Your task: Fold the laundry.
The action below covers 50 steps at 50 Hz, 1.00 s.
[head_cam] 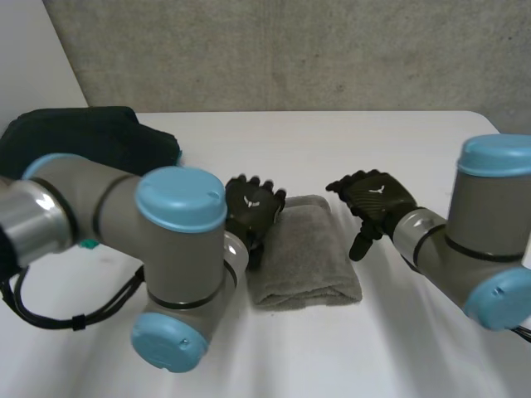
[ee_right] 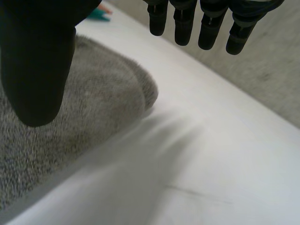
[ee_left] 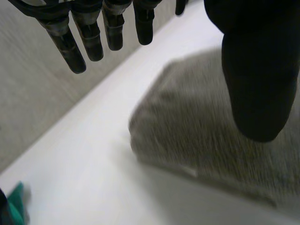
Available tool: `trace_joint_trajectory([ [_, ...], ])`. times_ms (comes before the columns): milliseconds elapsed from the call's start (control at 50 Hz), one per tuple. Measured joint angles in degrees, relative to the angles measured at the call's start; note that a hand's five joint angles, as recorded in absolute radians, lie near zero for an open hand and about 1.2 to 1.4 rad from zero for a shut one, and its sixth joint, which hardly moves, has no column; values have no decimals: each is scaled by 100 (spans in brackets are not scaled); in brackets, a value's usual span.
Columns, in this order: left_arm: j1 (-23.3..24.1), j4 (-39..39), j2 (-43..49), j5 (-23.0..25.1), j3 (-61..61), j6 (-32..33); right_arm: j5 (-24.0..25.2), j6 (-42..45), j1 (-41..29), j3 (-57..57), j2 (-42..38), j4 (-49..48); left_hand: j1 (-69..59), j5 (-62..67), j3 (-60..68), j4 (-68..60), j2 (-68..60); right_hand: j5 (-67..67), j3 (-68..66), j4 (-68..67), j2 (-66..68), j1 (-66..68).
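A grey towel (head_cam: 304, 250) lies folded into a small thick rectangle at the middle of the white table (head_cam: 332, 149). My left hand (head_cam: 251, 207) hovers at the towel's left edge, fingers straight and holding nothing. My right hand (head_cam: 375, 199) hangs just off the towel's far right corner, also open and empty. In the left wrist view the fingers (ee_left: 89, 35) stay spread above the table beside the towel (ee_left: 206, 126), thumb over the cloth. The right wrist view has the fingers (ee_right: 211, 23) apart over bare table, with the thumb above the towel (ee_right: 84, 108).
A pile of dark cloth (head_cam: 91, 141) sits at the table's far left. A bit of teal cloth (ee_left: 14, 206) lies on the table near my left arm. A grey wall (head_cam: 290, 50) runs behind the table's far edge.
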State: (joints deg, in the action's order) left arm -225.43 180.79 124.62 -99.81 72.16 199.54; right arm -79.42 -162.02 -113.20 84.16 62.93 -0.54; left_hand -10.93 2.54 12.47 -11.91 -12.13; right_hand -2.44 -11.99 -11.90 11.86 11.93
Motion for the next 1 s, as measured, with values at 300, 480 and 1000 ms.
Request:
trace_joint_trajectory([
  [300,-455,609,-1134,1552,906,-440,222,-2119,357,1873,609,-779,0,0,0,0,0,0,0,0,0,0],
  [480,-522,612,-1100,1755,1043,-638,543,-2532,239,1911,68,-1373,0,0,0,0,0,0,0,0,0,0],
  [1000,-532,619,-1101,1736,1094,-648,260,-2780,-112,866,-660,-1762,0,0,0,0,0,-5014,-5123,-5622,4994,4163],
])
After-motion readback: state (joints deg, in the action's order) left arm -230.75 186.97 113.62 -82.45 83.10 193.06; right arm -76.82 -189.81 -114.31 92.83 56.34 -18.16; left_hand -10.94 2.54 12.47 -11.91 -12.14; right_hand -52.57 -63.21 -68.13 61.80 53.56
